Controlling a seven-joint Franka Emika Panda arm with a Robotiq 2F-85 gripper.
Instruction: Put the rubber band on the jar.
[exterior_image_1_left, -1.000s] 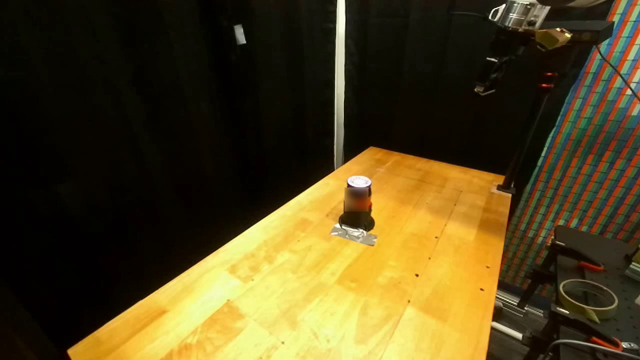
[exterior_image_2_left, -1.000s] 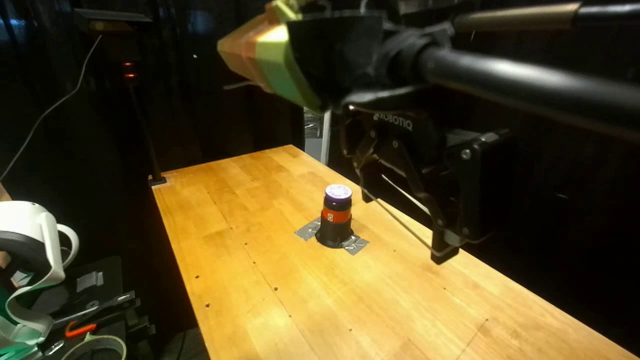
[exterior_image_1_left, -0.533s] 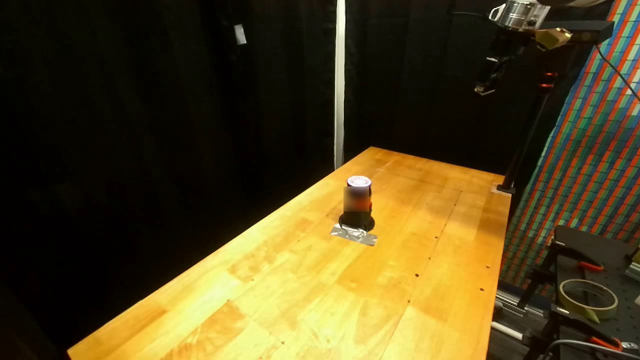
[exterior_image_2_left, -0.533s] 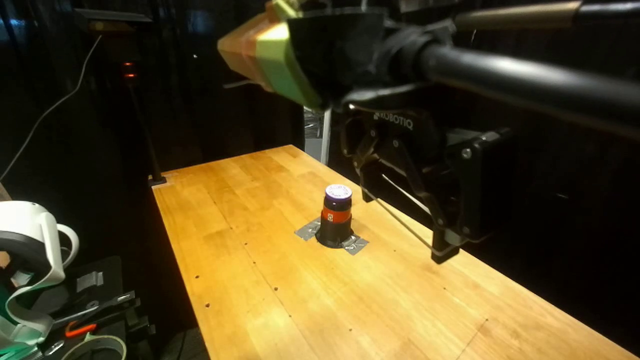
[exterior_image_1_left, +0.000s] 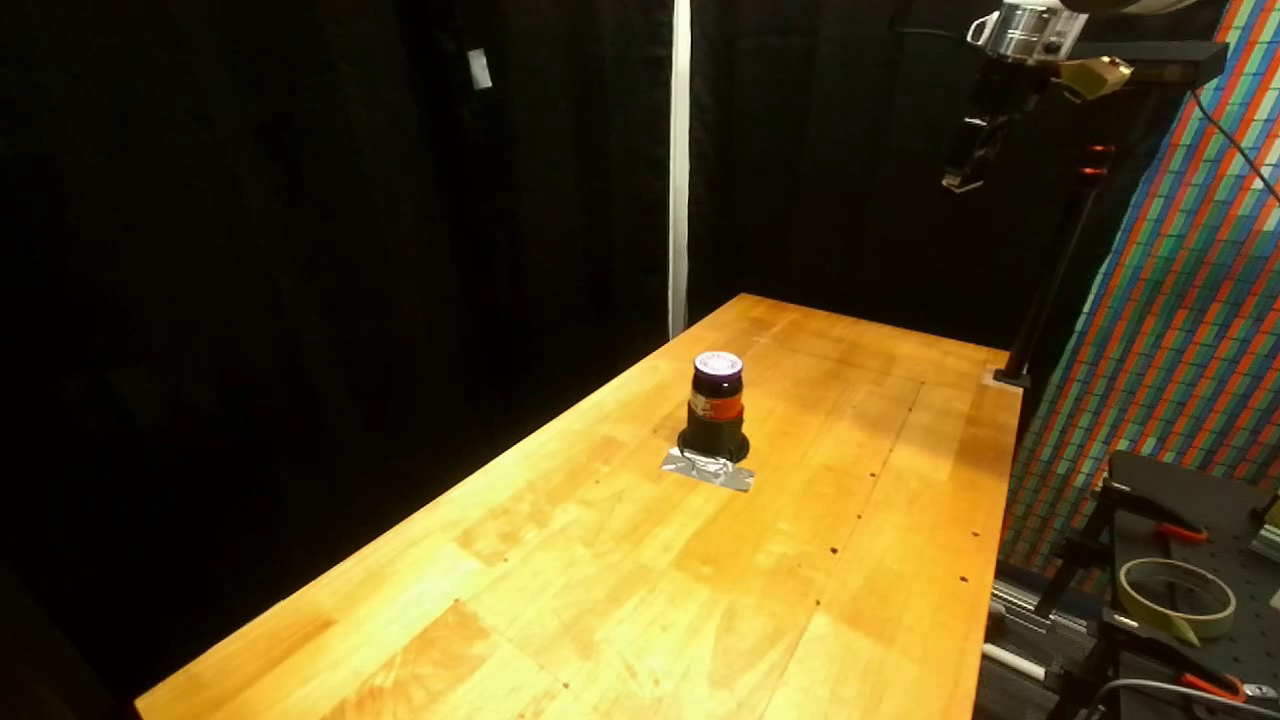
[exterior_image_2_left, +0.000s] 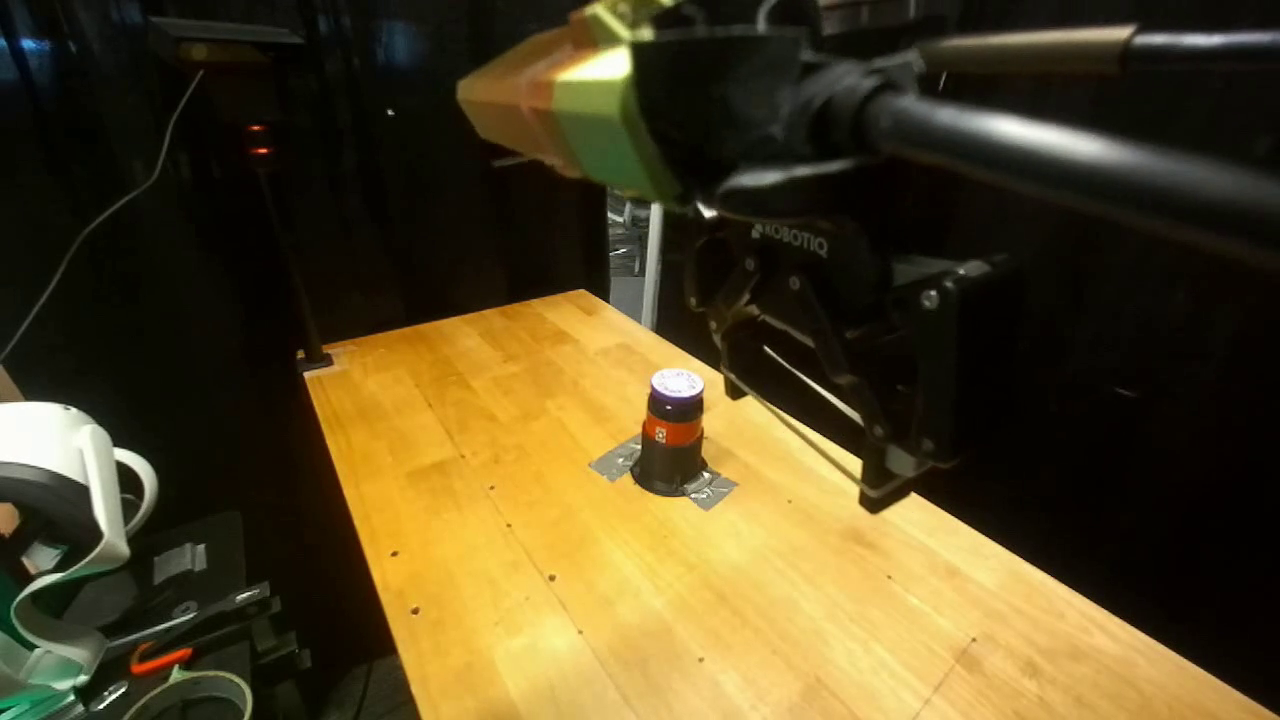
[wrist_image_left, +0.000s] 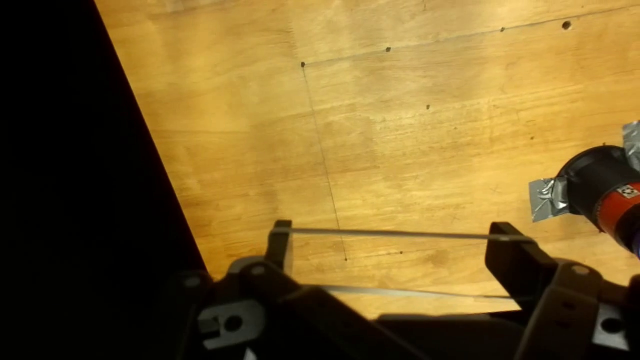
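Note:
The jar (exterior_image_2_left: 673, 420) stands upright in a black holder (exterior_image_2_left: 668, 470) on the table. It has a pale printed top with a purple rim, a dark body and an orange-red label. It also shows in an exterior view (exterior_image_1_left: 717, 390) and at the right edge of the wrist view (wrist_image_left: 620, 205). My gripper (exterior_image_2_left: 810, 440) is open, above the table and apart from the jar. The thin pale rubber band (wrist_image_left: 385, 232) is stretched around the outside of both fingers, with two strands crossing the gap. The gripper is small and dark in an exterior view (exterior_image_1_left: 962, 184).
Silver tape (exterior_image_2_left: 711, 490) fixes the holder to the wooden table (exterior_image_2_left: 800, 620). A black post (exterior_image_1_left: 1040, 280) is mounted at the far corner. A side shelf (exterior_image_1_left: 1150, 490) carries a tape roll (exterior_image_1_left: 1222, 610) and clamps. Dark curtains hang behind the table.
My arm and gripper have shifted and tilted slightly, a little to the left in an exterior view. The band has stayed around the fingers. The jar has not moved.

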